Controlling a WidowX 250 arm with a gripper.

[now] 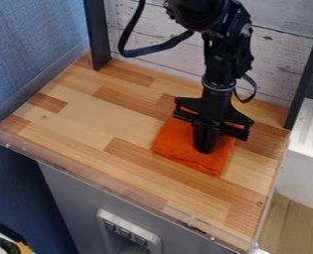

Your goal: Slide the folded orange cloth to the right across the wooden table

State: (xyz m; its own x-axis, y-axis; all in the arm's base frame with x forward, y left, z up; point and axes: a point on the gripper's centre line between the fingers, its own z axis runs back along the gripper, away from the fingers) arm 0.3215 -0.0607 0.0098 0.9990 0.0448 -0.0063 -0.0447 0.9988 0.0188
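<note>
My black gripper (205, 149) points down at the folded orange cloth (174, 143), right of centre on the wooden worktop (86, 126); it is closed.

- Soft, fairly even light brightens the tabletop (99, 116).
- Small glints dot the clear rim (106, 184) along its front edge.
- The blue wall (26, 54) darkens toward the lower left.
- The white surface (310, 131) at right looks bright.

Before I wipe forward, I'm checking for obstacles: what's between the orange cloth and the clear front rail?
Between the orange cloth and clear rail, the camera view shows bare wooden tabletop.
</note>
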